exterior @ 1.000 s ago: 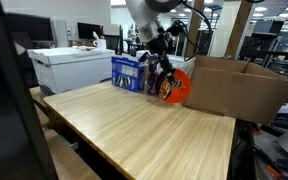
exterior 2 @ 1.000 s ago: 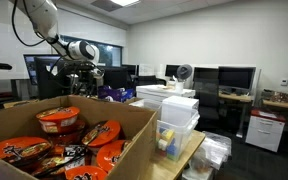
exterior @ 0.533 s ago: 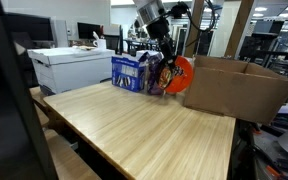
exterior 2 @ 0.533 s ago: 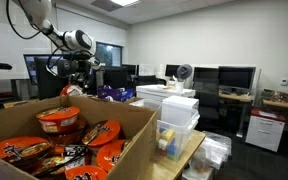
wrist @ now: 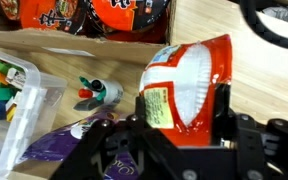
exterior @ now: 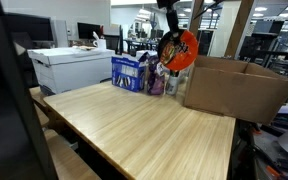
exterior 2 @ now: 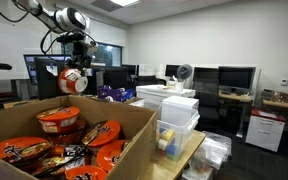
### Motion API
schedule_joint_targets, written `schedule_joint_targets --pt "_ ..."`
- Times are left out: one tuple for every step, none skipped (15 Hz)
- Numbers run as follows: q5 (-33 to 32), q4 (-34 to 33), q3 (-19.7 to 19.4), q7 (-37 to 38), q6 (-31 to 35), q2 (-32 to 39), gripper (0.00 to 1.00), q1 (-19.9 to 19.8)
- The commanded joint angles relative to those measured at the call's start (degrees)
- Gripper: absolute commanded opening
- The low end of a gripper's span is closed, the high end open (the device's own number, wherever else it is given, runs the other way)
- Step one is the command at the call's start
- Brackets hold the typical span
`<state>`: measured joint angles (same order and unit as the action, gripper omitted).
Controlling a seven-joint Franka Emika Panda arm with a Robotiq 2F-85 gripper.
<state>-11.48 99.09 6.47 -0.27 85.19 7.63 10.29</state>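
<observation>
Orange noodle bowl (wrist: 189, 80) pinched sideways in my gripper (wrist: 182, 112), table (exterior: 134, 130) far below, box (exterior: 234, 88) beside. Risk: slick tapered sides, so bowl may slip and drop.

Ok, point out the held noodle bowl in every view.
Exterior view: bowl upper middle, held over the left edge of the box.
Exterior view: bowl upper left, beyond the box.
Wrist view: bowl centre right; box along the top.
Shared landmark: the box.

The arm (exterior 2: 39, 12) is raised high, its hand (exterior: 174, 48) pointing down, clamped partway shut.
</observation>
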Motion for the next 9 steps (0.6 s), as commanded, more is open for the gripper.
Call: schedule_joint_targets --pt "1.6 5.6 -0.5 3.3 0.7 -8.5 0.32 -1.8" --pt "1.8 6.4 -0.7 3.6 0.8 -9.9 0.32 -2.2" --pt "2.0 7.3 -1.1 4.7 0.6 -11.4 0.32 -2.6" --pt "2.0 8.2 -1.4 5.6 0.4 -12.9 0.32 -3.1" --pt "1.9 9.1 -1.6 6.5 0.1 -14.1 0.32 -3.4" --pt "1.8 10.0 -1.8 7.4 0.0 -15.3 0.32 -3.8" --pt "1.7 11.0 -2.0 8.3 -0.3 -16.4 0.32 -4.1" --pt "1.5 11.8 -2.2 9.2 -0.6 -17.4 0.32 -4.5" --pt "1.2 12.9 -2.3 10.3 -1.1 -18.4 0.32 -4.9"
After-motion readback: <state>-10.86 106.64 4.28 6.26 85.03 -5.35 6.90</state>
